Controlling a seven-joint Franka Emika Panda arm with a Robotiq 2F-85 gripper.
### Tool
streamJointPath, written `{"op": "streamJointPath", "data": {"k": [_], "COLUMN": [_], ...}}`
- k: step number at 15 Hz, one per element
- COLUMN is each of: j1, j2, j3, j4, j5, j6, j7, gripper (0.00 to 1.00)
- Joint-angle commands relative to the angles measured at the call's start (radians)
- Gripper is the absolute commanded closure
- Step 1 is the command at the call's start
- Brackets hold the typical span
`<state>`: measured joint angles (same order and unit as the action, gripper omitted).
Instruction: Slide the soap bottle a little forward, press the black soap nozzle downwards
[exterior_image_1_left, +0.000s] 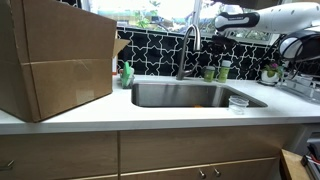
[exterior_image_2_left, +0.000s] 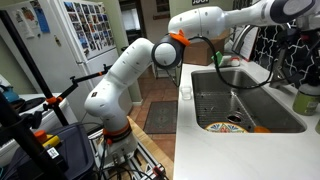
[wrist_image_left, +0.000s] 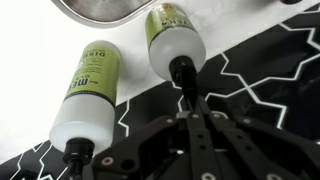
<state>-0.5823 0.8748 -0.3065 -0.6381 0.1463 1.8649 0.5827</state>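
Two soap bottles (wrist_image_left: 88, 85) side by side, one pincer (wrist_image_left: 192, 106) seemingly pressed together by one black nozzle (wrist_image_left: 182, 72).

Home kitchen. Evidence:
- steel sink (exterior_image_1_left: 150, 97) set in white countertop (exterior_image_1_left: 150, 115)
- tall curved faucet (exterior_image_1_left: 187, 45) behind basin
- black-and-white tile backsplash (exterior_image_1_left: 160, 50) along wall
- wood cabinets (exterior_image_1_left: 190, 150) with metal handles under counter
- soap bottles (exterior_image_1_left: 212, 72) against backsplash near faucet
- white appliance (exterior_image_2_left: 50, 50), probably fridge; papers (exterior_image_2_left: 90, 25) stuck up on it
- rug (exterior_image_2_left: 160, 115) on tile floor by counter end
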Motion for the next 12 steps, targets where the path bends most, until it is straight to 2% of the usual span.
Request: {"op": "streamJointPath", "data": {"k": [1, 10, 12], "j1": [-0.018, -0.019, -0.018], "j2": [0.028, 0.013, 0.002], "j3": [0.012, 0.015, 0.014], "j4": [0.038, 0.062, 0.066], "j5": [0.021, 0.025, 0.025], "j6": [0.005, 0.006, -0.015], "j7": [0.013, 0.017, 0.026], "gripper": [1.0, 1.0, 0.73]}}
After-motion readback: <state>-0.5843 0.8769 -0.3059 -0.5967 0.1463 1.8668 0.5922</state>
